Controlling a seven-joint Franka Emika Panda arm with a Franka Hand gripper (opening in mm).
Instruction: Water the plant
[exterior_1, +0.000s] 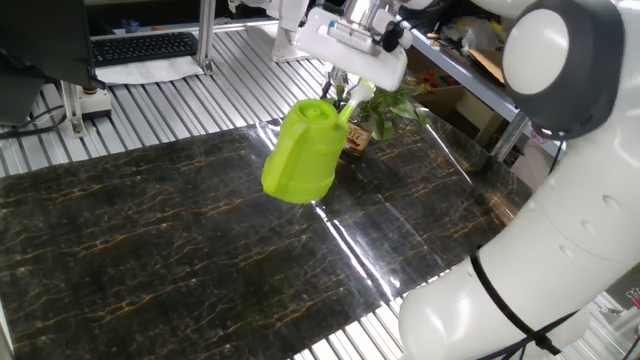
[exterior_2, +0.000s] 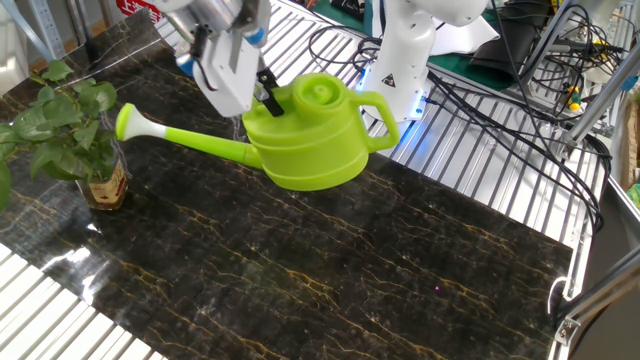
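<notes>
carrying the watering can (exterior_2: 310, 135) clear of the worktop (exterior_2: 330, 270), the end effector (exterior_2: 266, 98) is clamped on the can's top edge near the filler opening. the spout (exterior_2: 135, 124) points at the plant (exterior_2: 70, 125), which stands near the worktop's edge, its rose just beside the leaves, likely lined up for pouring.

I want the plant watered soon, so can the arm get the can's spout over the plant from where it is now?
Probably yes. The gripper holds the can off the table, its spout beside the plant, with nothing between them.
</notes>
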